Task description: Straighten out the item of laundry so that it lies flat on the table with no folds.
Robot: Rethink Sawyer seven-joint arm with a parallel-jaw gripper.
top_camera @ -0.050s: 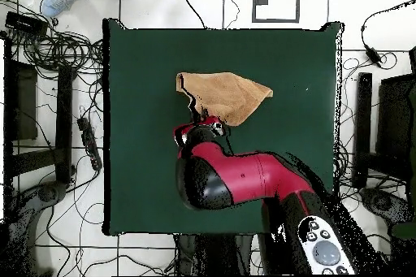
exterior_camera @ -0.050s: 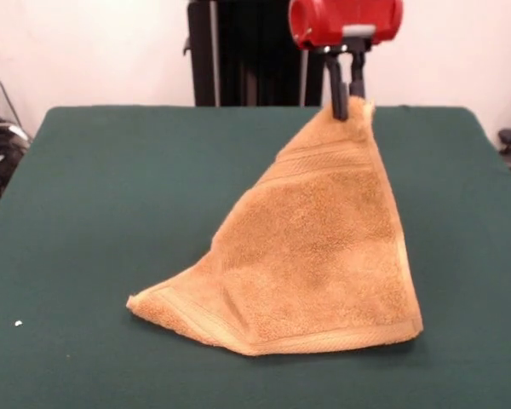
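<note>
1. The towel (exterior_camera @ -0.050s: 311, 256) rests on the green table (exterior_camera @ -0.050s: 111, 213), its low left corner and bottom hem lying on the cloth.
2. It rises in a tent shape to 1 peak at upper right, a ribbed band crossing below the peak.
3. The gripper (exterior_camera @ -0.050s: 347, 94) has its fingers (exterior_camera @ -0.050s: 337, 89) clenched on that raised corner.

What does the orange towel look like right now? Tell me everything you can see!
The towel is fuzzy orange-tan terry with ribbed bands near its edges. The gripper is shut on its top corner, so it hangs up like a tent. The bottom edge and one pointed corner rest on the green table. It looks doubled over and creased, not flat yet.
</note>
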